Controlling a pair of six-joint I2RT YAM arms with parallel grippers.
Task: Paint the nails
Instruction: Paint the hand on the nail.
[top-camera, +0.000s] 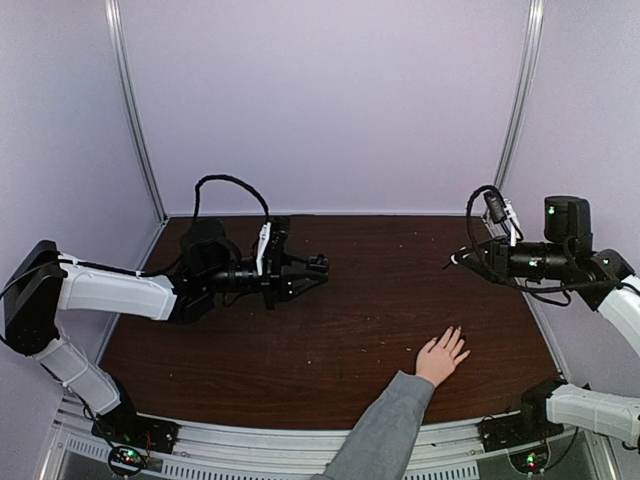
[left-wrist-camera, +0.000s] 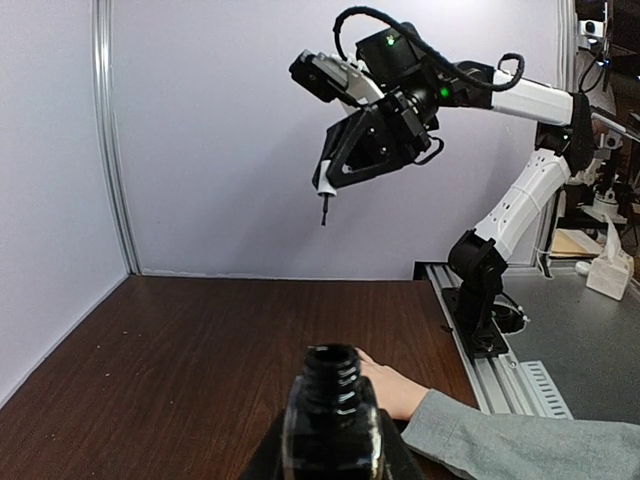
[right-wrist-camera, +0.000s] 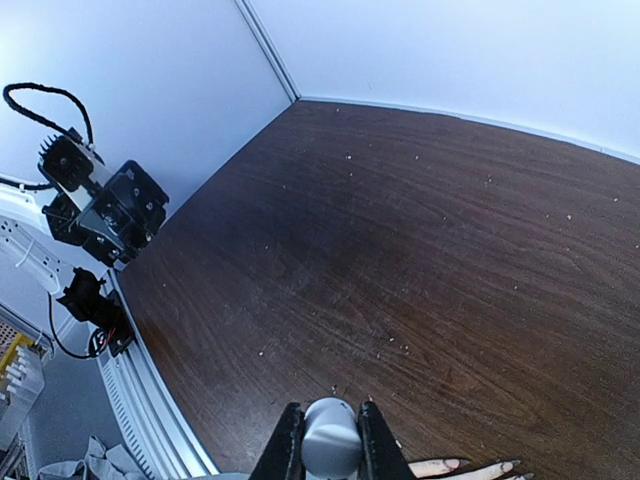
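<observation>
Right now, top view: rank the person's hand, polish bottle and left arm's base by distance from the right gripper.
1. The person's hand, flat on the table, just near-side of the right gripper.
2. The polish bottle, held above mid-table, to the left.
3. The left arm's base, near-left corner.

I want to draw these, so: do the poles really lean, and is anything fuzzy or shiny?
Top view: the metal posts lean outward, likely perspective from the camera looking down. Left wrist view: the dark bottle is nearly black with glints. Right wrist view: the pale cap at the lens looks soft; the table is sharp.
</observation>
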